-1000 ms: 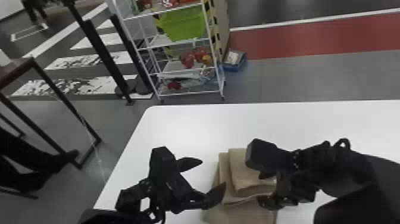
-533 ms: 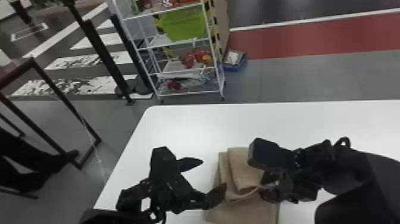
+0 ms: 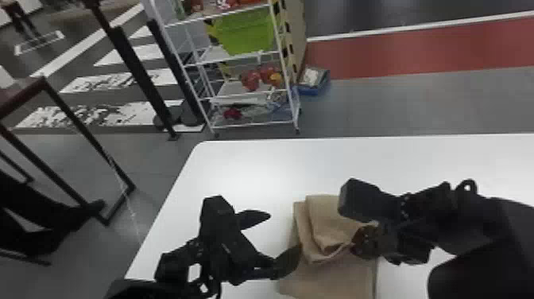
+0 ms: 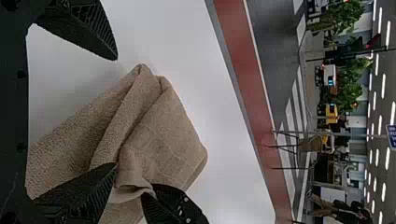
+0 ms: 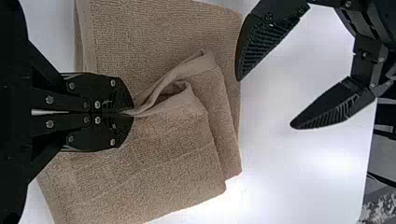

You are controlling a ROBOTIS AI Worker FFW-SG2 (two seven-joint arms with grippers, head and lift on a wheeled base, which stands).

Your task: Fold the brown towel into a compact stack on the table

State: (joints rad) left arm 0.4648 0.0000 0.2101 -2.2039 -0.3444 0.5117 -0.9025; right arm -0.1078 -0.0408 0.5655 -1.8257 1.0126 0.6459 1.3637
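- The brown towel (image 3: 329,278) lies on the white surface (image 3: 254,171), between the 2 grippers. It is partly folded, with a smaller folded section resting on a wider layer.
- The right gripper (image 3: 363,239) is over the towel, its arm coming in from the right side. Its jaws are clenched on the edge of the upper section, and the pinched cloth rises into a small open tuck just beside them.
- The left gripper (image 3: 284,233) is at the towel's left side. Its jaws are spread wide with no cloth between them; 1 tip overlaps the towel's edge in the head view, and the other is over bare surface. I cannot tell whether the nearer tip touches the cloth.
- Past the far edge of the surface stands a white rack (image 3: 214,60) on the floor, holding a green bin (image 3: 248,33) and some red items (image 3: 252,79) below it.
- A blue tray (image 3: 312,91) sits on the floor just beside the rack.
- 2 dark posts (image 3: 140,79) stand left of the rack, and a red strip (image 3: 421,51) crosses the floor to its right.
- In the left wrist view, a chair (image 4: 310,144) and green trees (image 4: 348,79) show well apart from the surface.
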